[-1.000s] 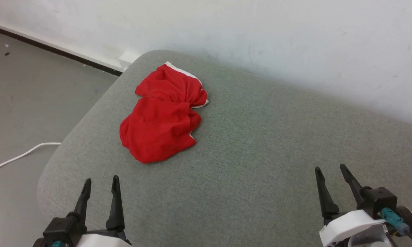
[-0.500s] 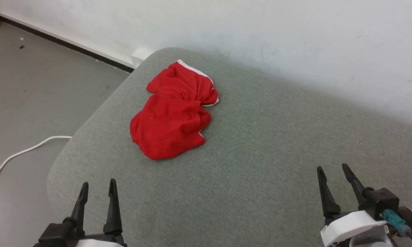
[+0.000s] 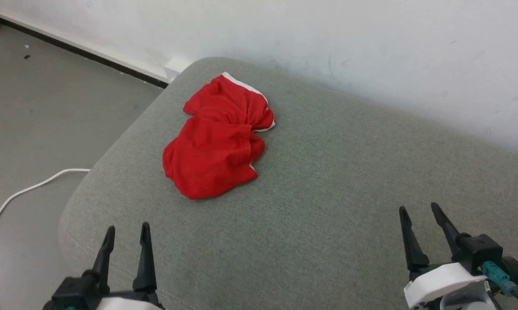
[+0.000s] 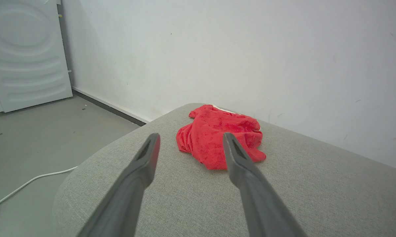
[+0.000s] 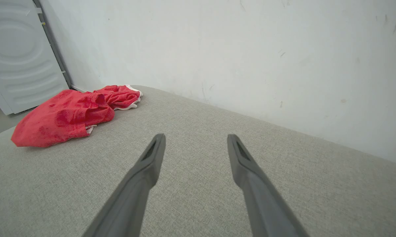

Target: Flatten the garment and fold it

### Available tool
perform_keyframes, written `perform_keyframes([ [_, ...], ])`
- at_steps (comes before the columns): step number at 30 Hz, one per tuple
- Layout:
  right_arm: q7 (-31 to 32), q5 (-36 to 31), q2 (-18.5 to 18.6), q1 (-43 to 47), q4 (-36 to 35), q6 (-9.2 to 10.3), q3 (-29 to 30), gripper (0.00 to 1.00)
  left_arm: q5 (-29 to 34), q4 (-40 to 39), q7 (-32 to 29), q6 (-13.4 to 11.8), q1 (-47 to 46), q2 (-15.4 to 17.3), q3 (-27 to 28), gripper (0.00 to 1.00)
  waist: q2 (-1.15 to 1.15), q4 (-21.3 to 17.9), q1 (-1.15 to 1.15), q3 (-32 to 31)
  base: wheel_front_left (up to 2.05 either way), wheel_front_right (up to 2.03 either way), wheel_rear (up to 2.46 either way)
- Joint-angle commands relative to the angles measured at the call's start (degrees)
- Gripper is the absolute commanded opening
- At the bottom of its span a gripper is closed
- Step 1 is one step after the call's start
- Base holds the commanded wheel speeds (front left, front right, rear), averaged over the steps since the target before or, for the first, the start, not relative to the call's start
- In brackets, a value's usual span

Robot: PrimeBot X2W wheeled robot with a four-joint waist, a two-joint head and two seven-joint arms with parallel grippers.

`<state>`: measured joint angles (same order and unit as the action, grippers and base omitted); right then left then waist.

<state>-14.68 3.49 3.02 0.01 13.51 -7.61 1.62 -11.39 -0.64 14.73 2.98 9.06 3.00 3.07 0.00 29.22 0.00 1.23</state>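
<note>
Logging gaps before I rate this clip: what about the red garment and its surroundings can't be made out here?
- Red garment: bunched on the grey cushion; its own folds hide its full shape, any print and its underside, in head and wrist views alike.
- White cable: runs off the head view's left edge and behind the cushion; ends unseen.
- White appliance: cropped by the left wrist view's top-left corner; type unclear.

Colour reference: bright red soft fabric garment [image 3: 211, 155] on a grey-green woven upholstered cushion [image 3: 328, 193].
The garment is solid red with narrow white edging along its far hems. The cushion shows a fine, uniform heathered weave. Behind it are a plain off-white painted wall [image 3: 328, 34], a black skirting strip [image 3: 78, 51] and a matt grey smooth floor [image 3: 48, 107] crossed by a white round cable [image 3: 26, 189]. The left gripper [image 3: 128, 226] and right gripper [image 3: 417, 206] have black fingers and white housings; the right carries a small teal plug [image 3: 494, 272].
</note>
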Motion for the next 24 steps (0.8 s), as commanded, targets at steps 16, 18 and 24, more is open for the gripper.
perform_keyframes([
  [16, 1.09, -4.65, -0.14, -4.51, -7.53, 0.12, 0.42, 1.0, -3.76, 1.03, -15.07, 4.2, -28.26, 12.0, -2.78, 1.0, 0.0, -2.26, 0.0, 7.92, 0.0, 0.0, 0.0],
  [18, 1.96, -5.59, -0.14, -5.42, -9.59, 0.12, 0.2, 1.0, -4.6, 3.0, -18.6, 4.31, -32.92, 13.93, -3.99, 1.0, 0.0, -2.79, 0.0, 10.04, 0.0, 0.0, 0.0],
  [24, 5.14, -7.97, -0.14, -7.38, -15.03, 0.12, -0.83, 1.0, -7.76, 12.02, -26.33, 4.47, -44.92, 19.28, -8.8, 1.0, 0.0, -5.34, 0.0, 15.45, 0.0, 0.0, 0.0],
])
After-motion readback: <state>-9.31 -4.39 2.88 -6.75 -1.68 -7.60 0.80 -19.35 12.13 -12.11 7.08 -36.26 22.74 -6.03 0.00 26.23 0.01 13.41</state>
